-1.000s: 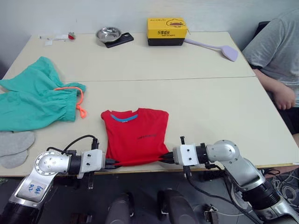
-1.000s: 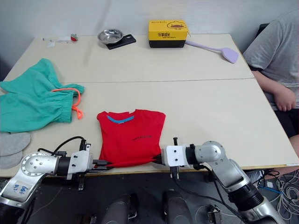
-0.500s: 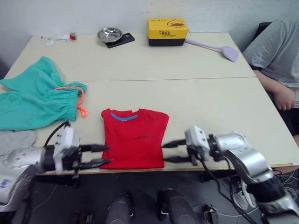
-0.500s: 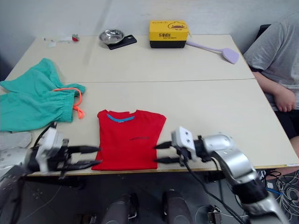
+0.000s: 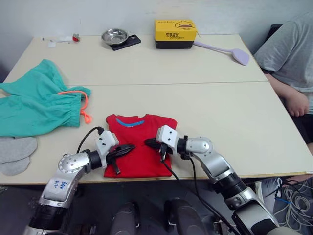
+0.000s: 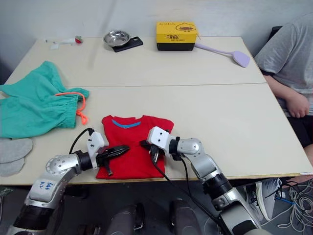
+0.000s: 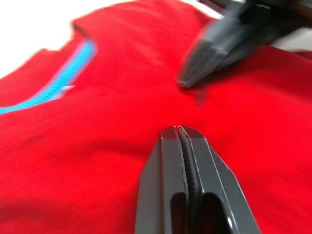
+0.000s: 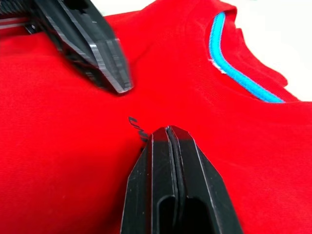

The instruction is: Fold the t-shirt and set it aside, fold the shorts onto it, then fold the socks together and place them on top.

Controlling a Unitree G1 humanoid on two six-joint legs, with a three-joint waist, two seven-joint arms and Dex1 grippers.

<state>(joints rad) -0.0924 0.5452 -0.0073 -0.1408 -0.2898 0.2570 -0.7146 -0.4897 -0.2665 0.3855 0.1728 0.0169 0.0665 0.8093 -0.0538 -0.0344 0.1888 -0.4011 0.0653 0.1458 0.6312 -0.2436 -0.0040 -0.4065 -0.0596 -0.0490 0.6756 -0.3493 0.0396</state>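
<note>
1. The t-shirt lies folded into a neat rectangle near the front edge of the tabletop, blue neck band facing the far side.
2. The left gripper is over the shirt's left part, its two black fingers pressed together with nothing between them; the tips rest on or just above the red cloth.
3. The right gripper is over the middle of the shirt, fingers likewise closed flat against each other and holding nothing. Its tips point toward the left gripper's, near but apart.
4. The shorts lie spread at the tabletop's left side, orange drawstring trailing toward the shirt.
5. The socks lie flat at the front left corner, below the shorts, one overlapping the other.
6. Along the far edge stand a metal bowl on a black phone, a yellow box and a lilac spatula.
7. A person in a grey shirt sits at the right side, forearm on the tabletop's edge.
</note>
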